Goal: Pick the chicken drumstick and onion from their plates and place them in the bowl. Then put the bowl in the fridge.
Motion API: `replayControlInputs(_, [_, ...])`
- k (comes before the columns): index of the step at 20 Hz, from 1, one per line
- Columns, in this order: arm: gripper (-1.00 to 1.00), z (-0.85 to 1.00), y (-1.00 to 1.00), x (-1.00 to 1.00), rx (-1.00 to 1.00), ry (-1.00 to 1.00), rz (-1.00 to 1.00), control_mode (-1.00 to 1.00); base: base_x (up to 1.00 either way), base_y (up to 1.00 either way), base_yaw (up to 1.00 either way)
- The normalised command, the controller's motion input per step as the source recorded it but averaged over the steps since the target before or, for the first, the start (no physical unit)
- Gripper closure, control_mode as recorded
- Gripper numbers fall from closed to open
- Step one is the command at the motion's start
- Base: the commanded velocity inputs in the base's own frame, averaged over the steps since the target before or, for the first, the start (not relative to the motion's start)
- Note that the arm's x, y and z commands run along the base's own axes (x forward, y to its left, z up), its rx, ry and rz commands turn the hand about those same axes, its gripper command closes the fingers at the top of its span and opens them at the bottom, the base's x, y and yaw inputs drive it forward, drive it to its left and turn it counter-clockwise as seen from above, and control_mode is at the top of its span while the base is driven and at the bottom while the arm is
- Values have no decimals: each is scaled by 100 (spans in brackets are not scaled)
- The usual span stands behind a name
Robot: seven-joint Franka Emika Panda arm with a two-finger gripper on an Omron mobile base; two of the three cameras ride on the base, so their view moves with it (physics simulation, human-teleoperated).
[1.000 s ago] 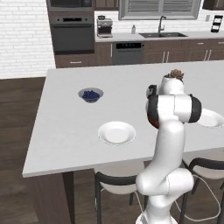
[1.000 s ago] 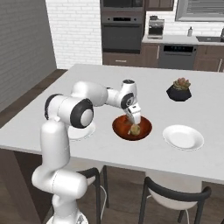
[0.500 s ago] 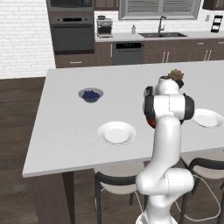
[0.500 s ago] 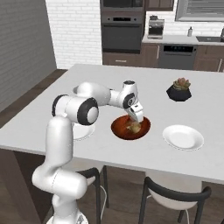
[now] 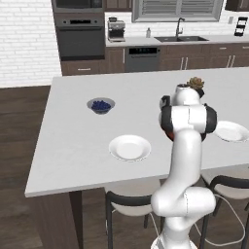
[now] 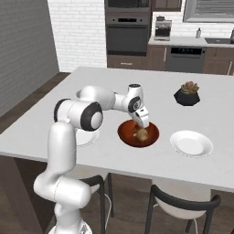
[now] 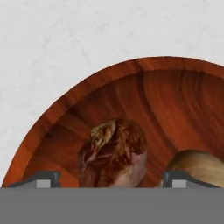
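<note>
Since the frame one second ago, the arm has swung slightly and the hand [image 6: 142,124] has shifted over the bowl, in the right base view slightly to the right; the bowl and both plates have stayed where they were.

The chicken drumstick [image 7: 114,153] lies inside the bowl [image 7: 175,94], bulbous end up in the hand view, between the two finger tips [image 7: 41,178]. The tips stand spread, one on each side of the meat; whether they touch it cannot be told. The onion [image 7: 201,164] rests in the bowl just beside the drumstick, at its 3 o'clock in the hand view. In the right base view the onion [image 6: 142,134] shows directly under the hand.

The bowl [image 6: 128,133] sits on the counter [image 6: 91,87] between the two white plates. The right plate [image 6: 191,143] is bare, as is the left plate [image 5: 129,147]. Judgement: both foods are deposited, and the hand hangs low because it is setting up to grip the bowl. The bowl-to-fridge step remains.
</note>
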Motion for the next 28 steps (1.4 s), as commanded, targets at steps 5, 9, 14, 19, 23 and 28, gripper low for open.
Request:
replayControlInputs(5, [-100, 34, 0, -60, 0, -20, 0, -100, 0, 0, 0])
replayControlInputs(9, [-100, 63, 0, -96, 4, -24, 0, -100, 0, 0, 0])
replayControlInputs(14, [-100, 24, -1, -98, 15, -8, -7, -100, 0, 0, 0])
replayControlInputs(19, [-100, 33, -19, -77, 18, -10, -12, -100, 0, 0, 0])
replayControlInputs(23, [-100, 13, -44, -48, 22, 0, -4, -100, 0, 0, 0])
replayControlInputs(28, [-100, -7, -33, -15, 22, 10, 0, -100, 0, 0, 0])
